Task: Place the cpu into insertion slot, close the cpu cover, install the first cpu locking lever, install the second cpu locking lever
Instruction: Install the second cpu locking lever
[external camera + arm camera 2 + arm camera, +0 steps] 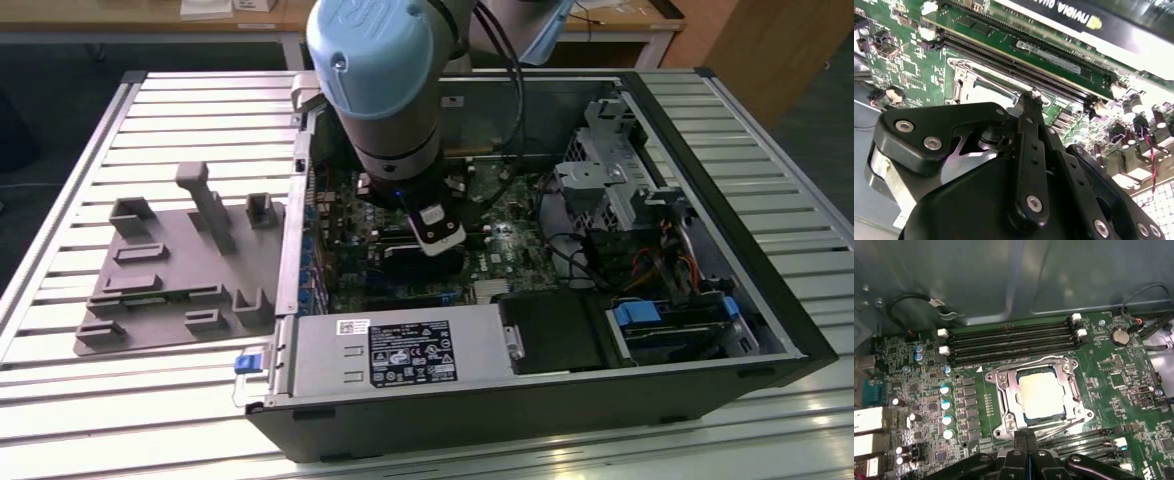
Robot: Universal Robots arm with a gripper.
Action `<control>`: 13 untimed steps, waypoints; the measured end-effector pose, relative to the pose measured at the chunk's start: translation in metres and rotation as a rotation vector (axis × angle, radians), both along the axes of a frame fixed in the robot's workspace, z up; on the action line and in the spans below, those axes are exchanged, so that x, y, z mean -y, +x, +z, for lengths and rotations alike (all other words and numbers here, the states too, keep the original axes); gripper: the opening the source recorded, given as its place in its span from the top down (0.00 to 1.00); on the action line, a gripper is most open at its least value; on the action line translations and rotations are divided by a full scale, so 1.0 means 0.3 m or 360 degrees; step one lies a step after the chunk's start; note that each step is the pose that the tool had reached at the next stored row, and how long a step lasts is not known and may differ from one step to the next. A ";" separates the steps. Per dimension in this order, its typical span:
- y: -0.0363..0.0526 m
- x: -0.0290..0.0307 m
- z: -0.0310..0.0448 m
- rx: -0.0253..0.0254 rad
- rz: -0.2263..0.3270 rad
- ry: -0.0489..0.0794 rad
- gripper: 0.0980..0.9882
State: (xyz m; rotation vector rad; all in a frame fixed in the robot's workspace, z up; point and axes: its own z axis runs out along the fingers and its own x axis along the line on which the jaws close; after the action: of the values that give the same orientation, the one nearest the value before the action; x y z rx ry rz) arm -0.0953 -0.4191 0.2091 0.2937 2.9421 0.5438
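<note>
Cpu seated in insertion slot on the green board; cpu cover down around it. Gripper clenched, fingertips pressed together at the socket's edge, probably on a locking lever, though the contact is hidden. Risk: fingertips skidding off the thin wire lever onto the board.

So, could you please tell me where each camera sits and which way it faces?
Exterior view: off the arm, raised, looking down into the open computer case; the arm shows.
First wrist view: on the arm, facing the cpu in the insertion slot; end effector fingers meet.
Second wrist view: on the arm, close behind the end effector, facing the slot.
Both wrist views share the memory slots.
</note>
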 end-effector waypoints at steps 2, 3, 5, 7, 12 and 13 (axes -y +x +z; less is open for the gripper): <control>0.000 0.008 -0.001 -0.00001 0.0000 0.0002 1.00; 0.000 0.012 -0.001 -0.00001 0.0000 0.0003 1.00; 0.000 0.020 -0.001 0.00000 0.0000 0.0006 1.00; -0.002 0.024 -0.005 -0.00001 0.0000 0.0026 1.00; -0.008 0.034 -0.016 -0.00001 0.0000 0.0082 1.00; -0.009 0.037 -0.018 0.00000 0.0000 0.0091 1.00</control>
State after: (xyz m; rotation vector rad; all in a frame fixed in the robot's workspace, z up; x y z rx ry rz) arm -0.0979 -0.4302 0.2036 0.2999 2.9303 0.6283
